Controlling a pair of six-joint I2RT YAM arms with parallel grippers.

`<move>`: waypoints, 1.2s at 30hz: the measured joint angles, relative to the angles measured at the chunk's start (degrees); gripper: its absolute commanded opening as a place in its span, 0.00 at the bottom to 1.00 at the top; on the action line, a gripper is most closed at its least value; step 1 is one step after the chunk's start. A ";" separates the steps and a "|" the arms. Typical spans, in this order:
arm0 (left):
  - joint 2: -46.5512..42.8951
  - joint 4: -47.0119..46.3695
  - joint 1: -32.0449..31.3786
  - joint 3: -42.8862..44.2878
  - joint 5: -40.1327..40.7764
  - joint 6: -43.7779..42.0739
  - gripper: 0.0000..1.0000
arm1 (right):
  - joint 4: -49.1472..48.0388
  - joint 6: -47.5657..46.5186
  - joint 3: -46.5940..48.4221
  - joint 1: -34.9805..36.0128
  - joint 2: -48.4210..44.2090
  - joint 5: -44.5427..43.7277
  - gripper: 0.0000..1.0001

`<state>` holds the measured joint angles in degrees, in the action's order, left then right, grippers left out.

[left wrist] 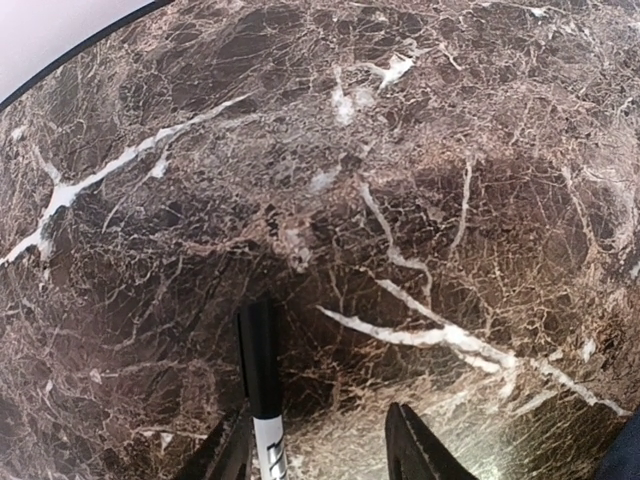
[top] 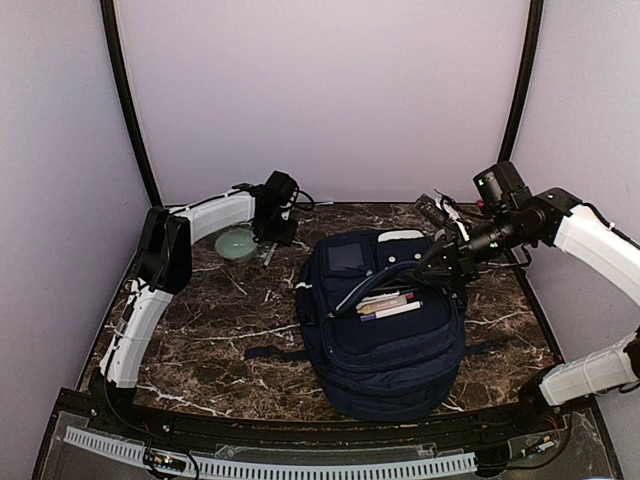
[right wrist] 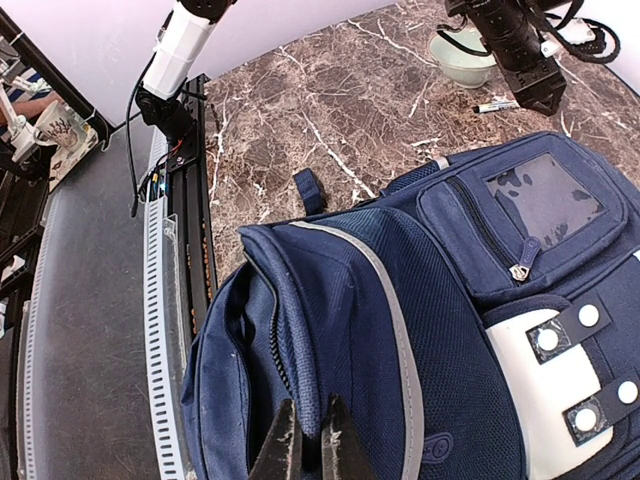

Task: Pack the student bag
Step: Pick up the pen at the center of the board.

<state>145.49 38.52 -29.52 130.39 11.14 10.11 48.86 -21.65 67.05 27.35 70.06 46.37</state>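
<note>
Right fingers pinch student bag at its rim; left fingers flank marker.

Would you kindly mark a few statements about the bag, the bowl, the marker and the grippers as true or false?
1. The right gripper pinches the student bag's fabric. True.
2. The green bowl sits inside the bag. False: it stands on the table.
3. The marker lies on the table between the left gripper's open fingers. True.
4. The bag is zipped shut. False: one compartment gapes, items showing inside.
</note>
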 measured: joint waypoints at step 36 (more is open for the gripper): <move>-7.02 7.39 -6.32 -11.39 -8.57 4.13 0.02 | -0.68 -0.35 -0.90 0.00 -0.63 -0.09 0.00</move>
<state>138.47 45.91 -35.83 119.00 2.57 14.24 48.18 -22.00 66.15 27.35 69.43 46.28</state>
